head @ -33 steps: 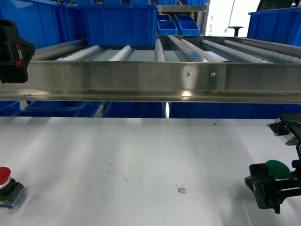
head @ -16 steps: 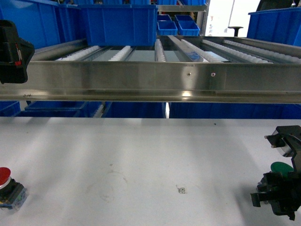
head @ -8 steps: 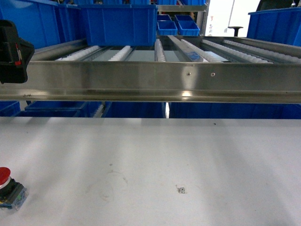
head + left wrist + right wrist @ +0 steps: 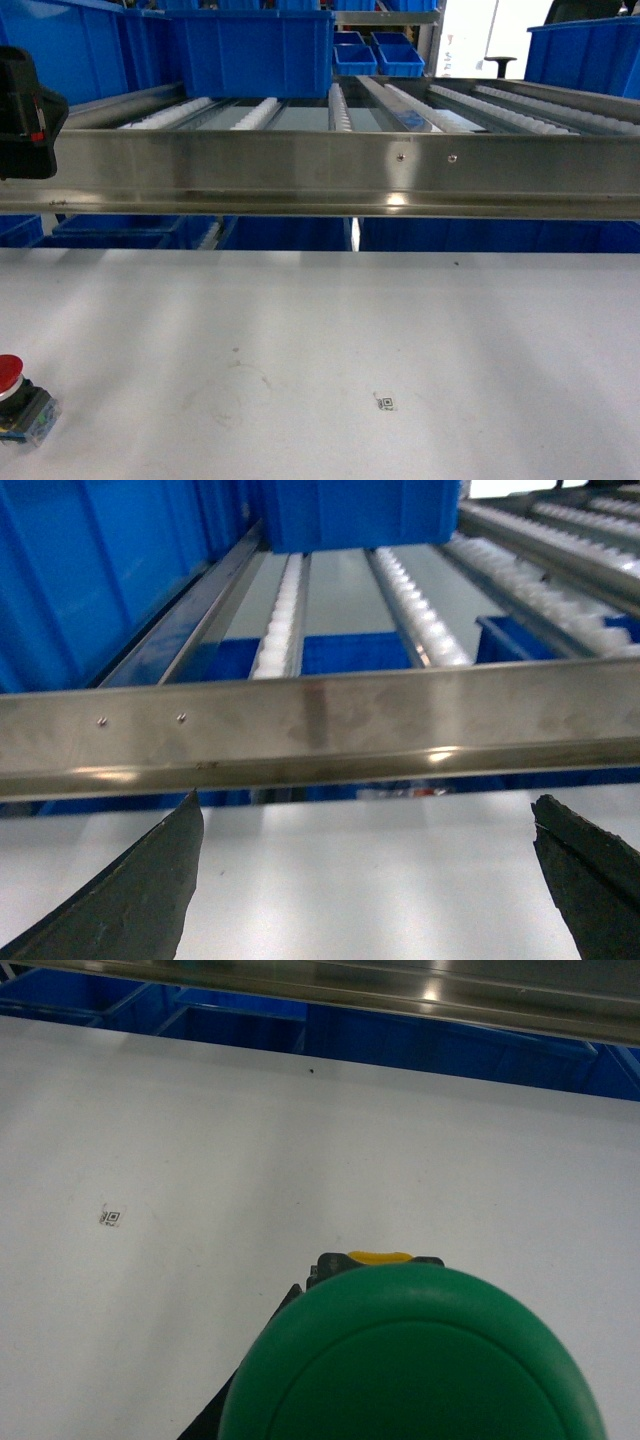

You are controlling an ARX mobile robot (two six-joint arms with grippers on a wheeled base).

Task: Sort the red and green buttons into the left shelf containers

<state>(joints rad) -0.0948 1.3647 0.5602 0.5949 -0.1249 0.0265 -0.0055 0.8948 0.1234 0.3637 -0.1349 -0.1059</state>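
Head view: the red button (image 4: pixel 12 392) sits at the lower left of the white desk (image 4: pixel 330 340), and a large blue bin (image 4: pixel 250 48) stands at the upper left on the roller shelf (image 4: pixel 330 165). The left fingers (image 4: pixel 130 890) are spread wide, empty. The green button (image 4: pixel 410 1360) fills the right wrist view's lower centre; the right fingers hold it.

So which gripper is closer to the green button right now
Right. The green button fills the right wrist view, right at that gripper. The left gripper is up by the steel shelf rail, fingers spread, no button near.
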